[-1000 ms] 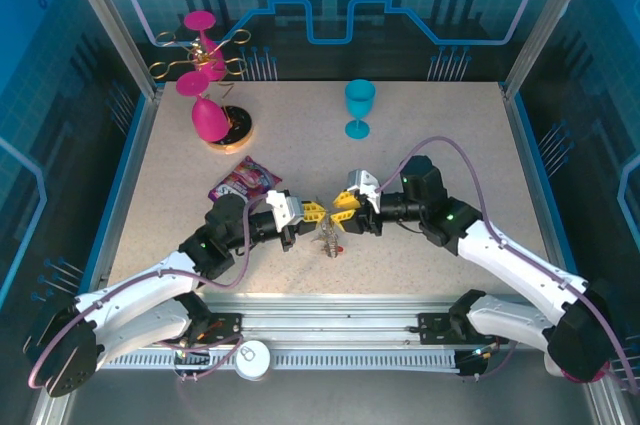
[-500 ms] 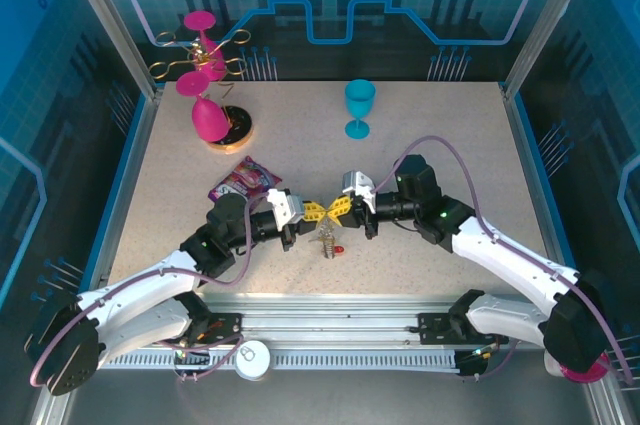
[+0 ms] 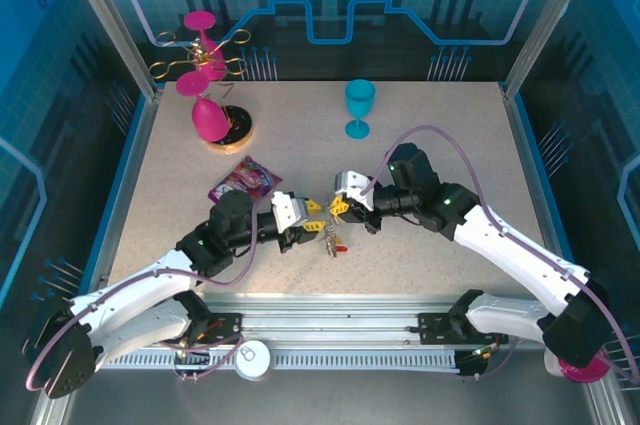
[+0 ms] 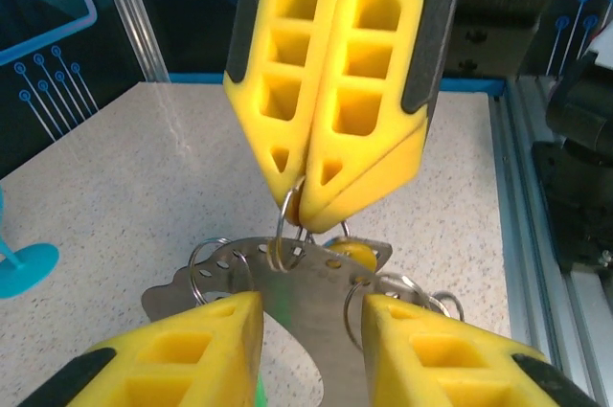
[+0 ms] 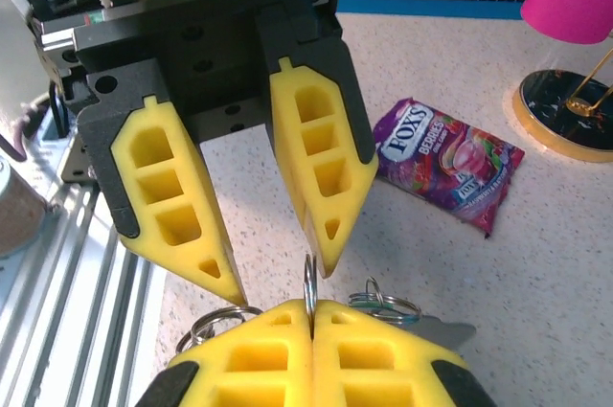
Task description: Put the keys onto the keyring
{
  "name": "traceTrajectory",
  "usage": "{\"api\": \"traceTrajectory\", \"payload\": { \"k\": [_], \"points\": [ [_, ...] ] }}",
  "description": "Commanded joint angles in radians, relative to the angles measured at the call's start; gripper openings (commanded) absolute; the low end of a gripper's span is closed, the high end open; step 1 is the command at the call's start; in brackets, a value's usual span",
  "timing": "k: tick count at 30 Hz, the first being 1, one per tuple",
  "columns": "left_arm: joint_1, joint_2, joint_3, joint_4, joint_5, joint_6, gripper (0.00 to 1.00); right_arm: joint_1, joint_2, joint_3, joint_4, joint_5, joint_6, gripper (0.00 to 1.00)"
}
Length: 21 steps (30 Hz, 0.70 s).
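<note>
Pinching 1 keyring (image 5: 309, 284), R end effector (image 5: 313, 307)

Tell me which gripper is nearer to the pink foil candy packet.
Left. The left gripper is close, right of the candy packet; the right gripper sits farther right, beyond it.

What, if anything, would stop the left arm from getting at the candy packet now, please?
Probably nothing, so yes: the left gripper has open jaws, and the candy packet lies uncovered just beside that arm's wrist.

The keys (image 3: 330, 237) sit between the left gripper (image 3: 313, 218) and right gripper (image 3: 334, 210).
</note>
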Motion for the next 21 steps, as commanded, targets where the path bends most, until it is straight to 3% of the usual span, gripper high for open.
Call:
{"api": "traceTrajectory", "payload": {
  "k": [1,16,21],
  "points": [
    [-0.003,-0.009,0.056,-0.125,-0.016,0.077,0.33,0.037,0.024,0.081,-0.175,0.1,-0.118,0.0],
    [-0.004,0.047,0.09,-0.133,0.038,0.081,0.31,0.122,0.1,0.187,-0.258,0.158,-0.176,0.0],
    [-0.004,0.055,0.086,-0.107,0.061,0.064,0.25,0.144,0.121,0.204,-0.267,0.18,-0.189,0.0]
  ]
}}
